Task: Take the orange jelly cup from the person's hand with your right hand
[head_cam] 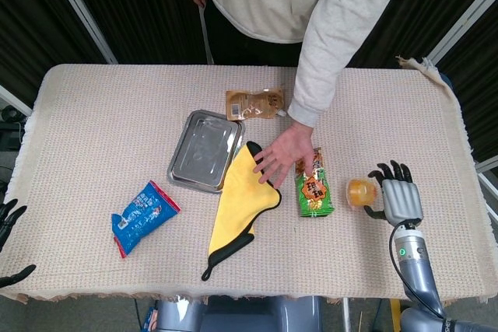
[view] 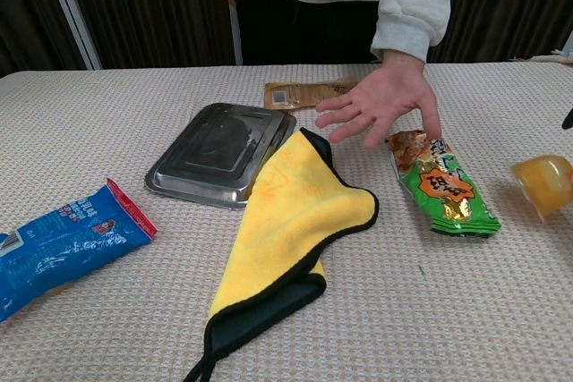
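The orange jelly cup (head_cam: 359, 192) lies tilted on the tablecloth right of the green snack bag; the chest view shows the cup (view: 543, 183) near the right edge. My right hand (head_cam: 397, 196) is just right of the cup, fingers spread and nothing held, its thumb close beside the cup. In the chest view only a dark fingertip of it shows at the right border. The person's hand (head_cam: 280, 157) is empty, fingers spread over the yellow cloth's corner. My left hand (head_cam: 9, 223) shows at the far left edge with fingers apart.
A green snack bag (head_cam: 313, 188) lies between the person's hand and the cup. A yellow cloth (head_cam: 241, 204), a steel tray (head_cam: 204, 151), a brown pouch (head_cam: 254, 103) and a blue packet (head_cam: 144, 217) lie further left. The person stands at the far side.
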